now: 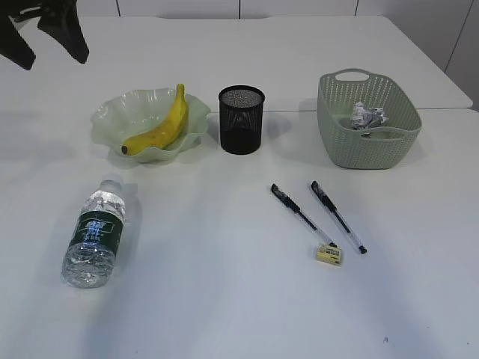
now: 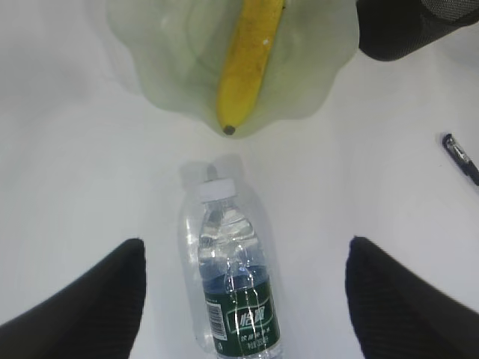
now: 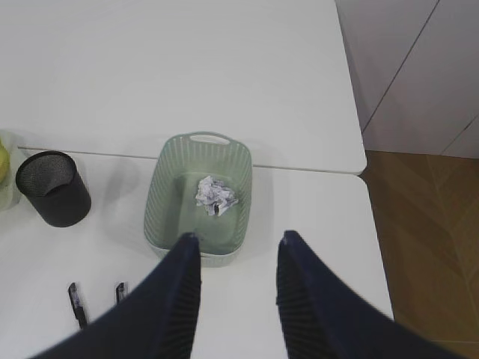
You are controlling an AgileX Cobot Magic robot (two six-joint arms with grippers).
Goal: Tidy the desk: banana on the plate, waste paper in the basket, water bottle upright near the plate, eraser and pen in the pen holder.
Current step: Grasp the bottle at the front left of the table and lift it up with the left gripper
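Observation:
The banana (image 1: pixel 161 126) lies on the pale green plate (image 1: pixel 112 112). A water bottle (image 1: pixel 95 233) lies on its side in front of the plate, cap toward it. Crumpled paper (image 1: pixel 370 116) sits in the green basket (image 1: pixel 333 138). Two black pens (image 1: pixel 301 214) (image 1: pixel 338 217) and a yellow eraser (image 1: pixel 329 254) lie on the table. The black mesh pen holder (image 1: pixel 241 120) stands between plate and basket. My left gripper (image 2: pixel 243 254) is open, high above the bottle (image 2: pixel 233 280). My right gripper (image 3: pixel 236 239) is open and empty, high above the basket's near rim (image 3: pixel 153 217).
The white table's right edge and a wooden floor (image 3: pixel 426 254) show in the right wrist view. The left gripper's fingers (image 1: pixel 45 34) hang at the exterior view's top left. A seam (image 1: pixel 299 111) crosses the table behind the plate and basket.

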